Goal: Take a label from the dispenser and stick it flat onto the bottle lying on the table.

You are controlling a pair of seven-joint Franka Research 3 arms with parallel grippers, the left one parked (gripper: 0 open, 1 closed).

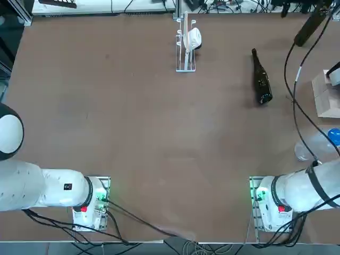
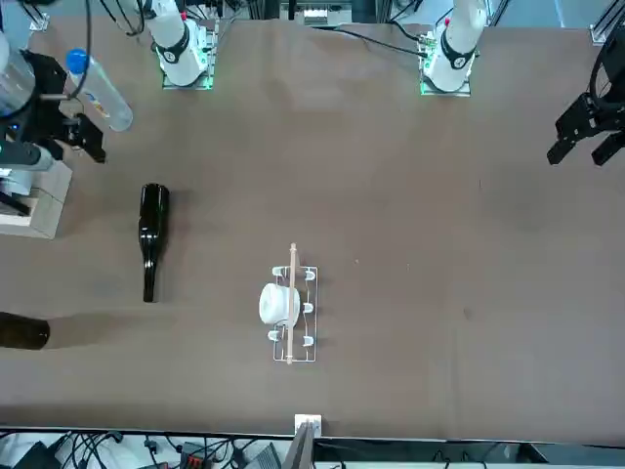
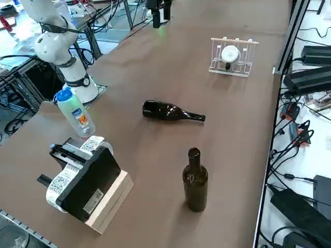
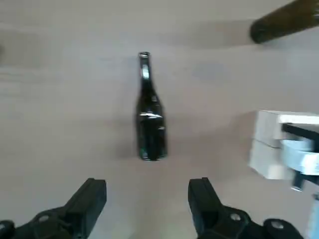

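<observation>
The dark bottle [image 1: 261, 79] [image 2: 151, 230] [image 3: 168, 111] lies on its side on the brown table, right of the middle, its neck toward the far edge. The dispenser [image 3: 85, 181] [image 1: 333, 78] sits on a wooden block at the table's right edge. A strip of printed labels [image 3: 59, 182] curls around its front. My right gripper [image 4: 147, 188] [image 2: 83, 137] hangs high above the table, near the dispenser. It is open with nothing between the fingers. In the wrist view the bottle [image 4: 150, 124] lies beyond the fingers and the dispenser [image 4: 291, 149] shows at the side.
A second dark bottle [image 3: 195, 181] stands upright near the dispenser. A clear plastic bottle with a blue cap [image 3: 76, 114] stands beside the right arm's base. A white wire rack holding a white lump [image 3: 231, 56] is at the far edge. Cables run along the table's borders.
</observation>
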